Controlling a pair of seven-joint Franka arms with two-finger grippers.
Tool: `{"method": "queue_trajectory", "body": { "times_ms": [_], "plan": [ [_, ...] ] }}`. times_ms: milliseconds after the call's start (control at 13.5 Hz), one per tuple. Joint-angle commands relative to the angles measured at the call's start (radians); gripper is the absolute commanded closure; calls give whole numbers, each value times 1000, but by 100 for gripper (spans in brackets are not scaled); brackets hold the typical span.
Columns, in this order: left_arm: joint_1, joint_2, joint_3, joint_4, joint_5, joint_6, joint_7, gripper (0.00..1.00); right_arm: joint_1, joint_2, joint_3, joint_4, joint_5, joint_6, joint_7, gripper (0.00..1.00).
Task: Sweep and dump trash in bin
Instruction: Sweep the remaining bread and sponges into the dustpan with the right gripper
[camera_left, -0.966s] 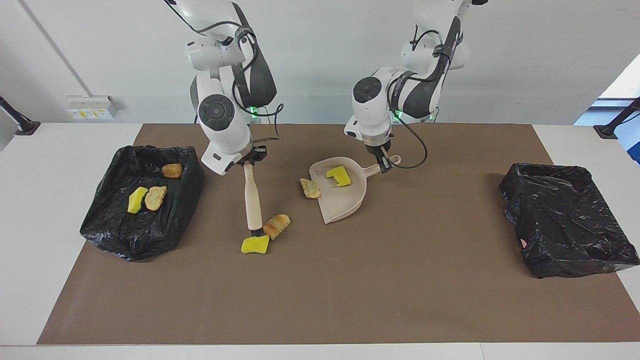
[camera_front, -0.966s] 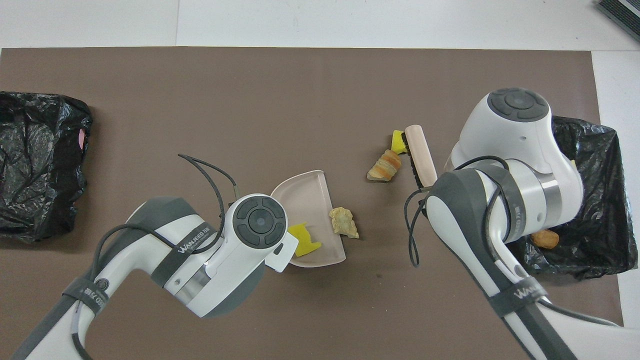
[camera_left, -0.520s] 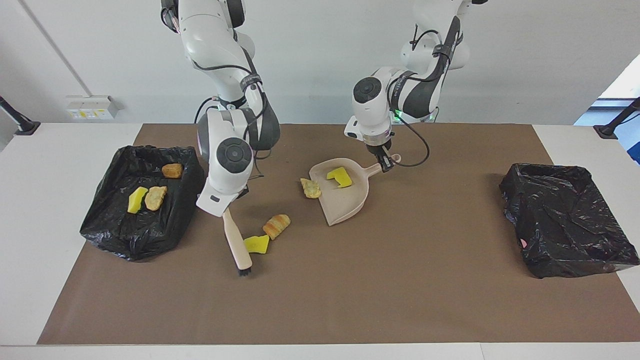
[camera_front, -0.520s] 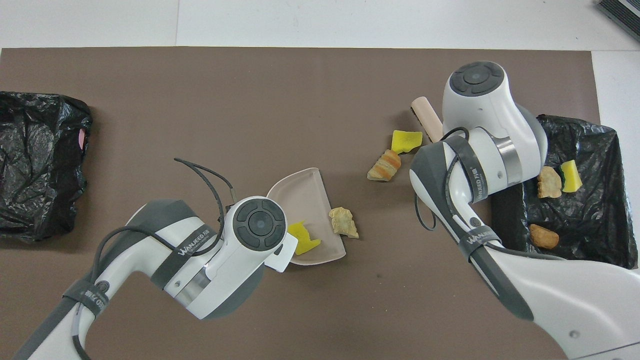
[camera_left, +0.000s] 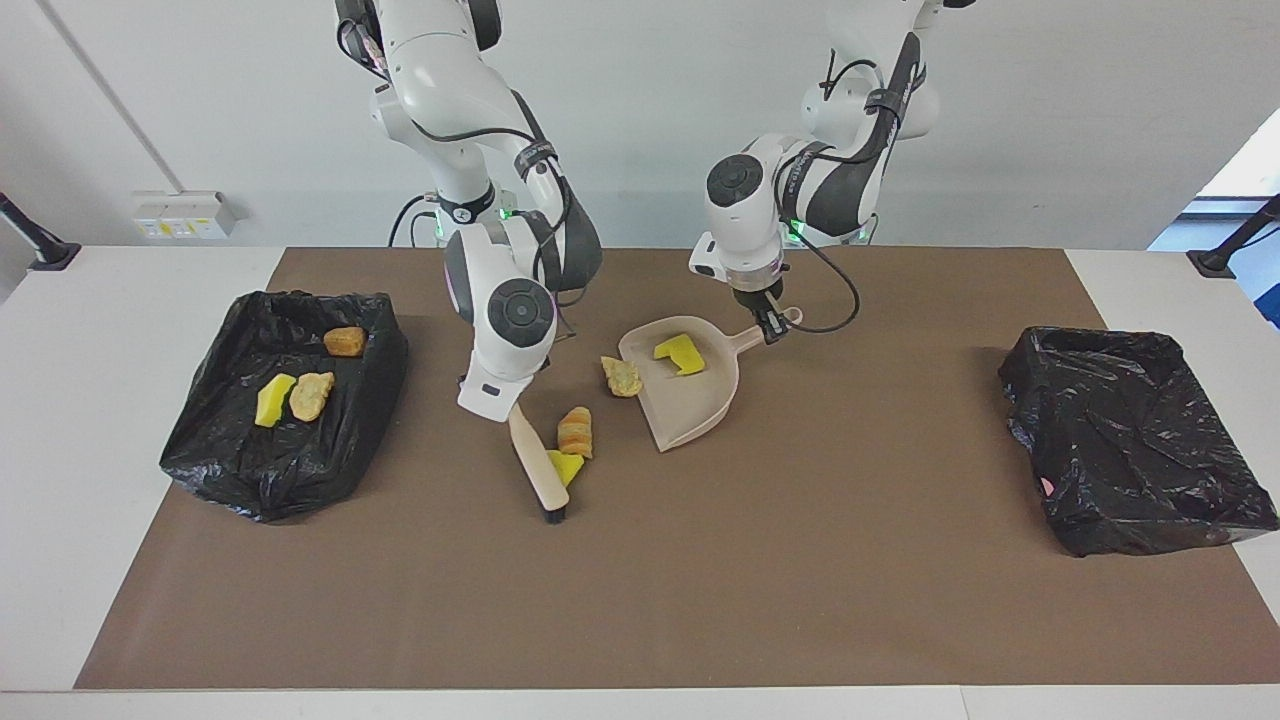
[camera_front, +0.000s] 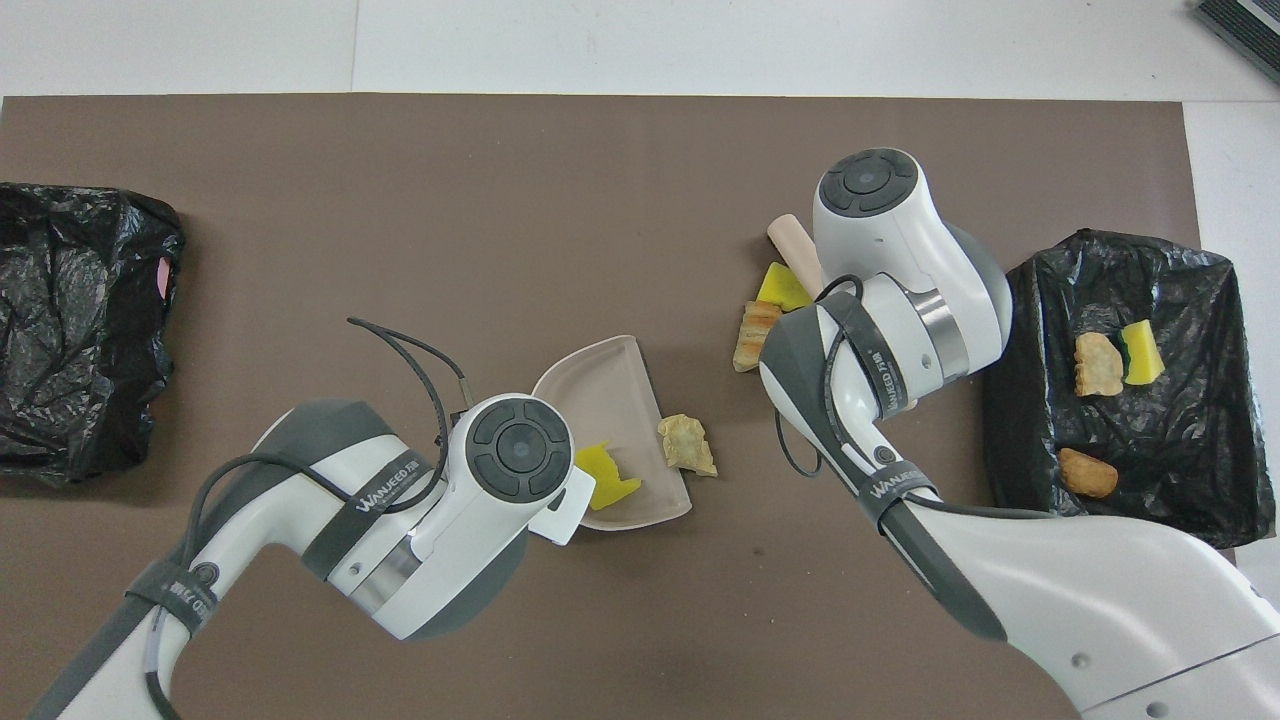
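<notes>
The word WANJEED runs in white along the black strap on the left arm (camera_front: 385, 487), and the same lettering shows on the strap of the right arm (camera_front: 893, 488); no other writing can be read. A black-bagged bin (camera_left: 285, 400) sits by the desk edge at the right arm's end and holds three bits of trash: a yellow sponge chunk (camera_left: 273, 398) touching a tan bread piece (camera_left: 311, 395), and a darker brown bread piece (camera_left: 345, 341) nearer to the robots. A second black-bagged bin (camera_left: 1135, 435) sits by the edge at the left arm's end; nothing of the trash shows in it. Between the bins, on the brown mat (camera_left: 800, 560), the beige dustpan (camera_left: 690, 395) lies with another yellow sponge chunk (camera_left: 679, 354) inside it and a tan bread piece (camera_left: 621, 376) resting just at its lip. The left gripper (camera_left: 768, 327) is clamped on the dustpan's handle (camera_left: 770, 330). The right gripper (camera_left: 505, 405) is hidden under its wrist, and I cannot tell how its jaws stand; a pale-handled brush (camera_left: 538, 465) slants down from it to the mat, bristles at the low end. Against the brush lies the third yellow sponge chunk (camera_left: 565, 466), touching a striped brown bread piece (camera_left: 575, 432) that is nearer to the robots, both between the brush and the dustpan.
</notes>
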Motion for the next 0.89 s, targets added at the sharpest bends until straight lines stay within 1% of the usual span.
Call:
{"method": "queue_trajectory", "body": {
  "times_ms": [0, 149, 297, 520, 817],
  "plan": [
    [24, -44, -5, -39, -7, -2, -6, 100, 23, -57, 7, -81, 130, -1, 84, 100],
    [27, -44, -5, -40, -15, -2, -6, 100, 42, -77, 7, -114, 226, 0, 116, 100],
    [27, -44, -5, -40, -16, -2, -5, 100, 43, -113, 7, -181, 347, 5, 118, 100],
    [27, -44, -5, -40, -16, -4, -5, 100, 89, -159, 7, -253, 495, 7, 132, 100],
    [35, -44, -5, -40, -16, -2, 6, 100, 92, -160, 7, -249, 610, -1, 175, 100]
  ]
}}
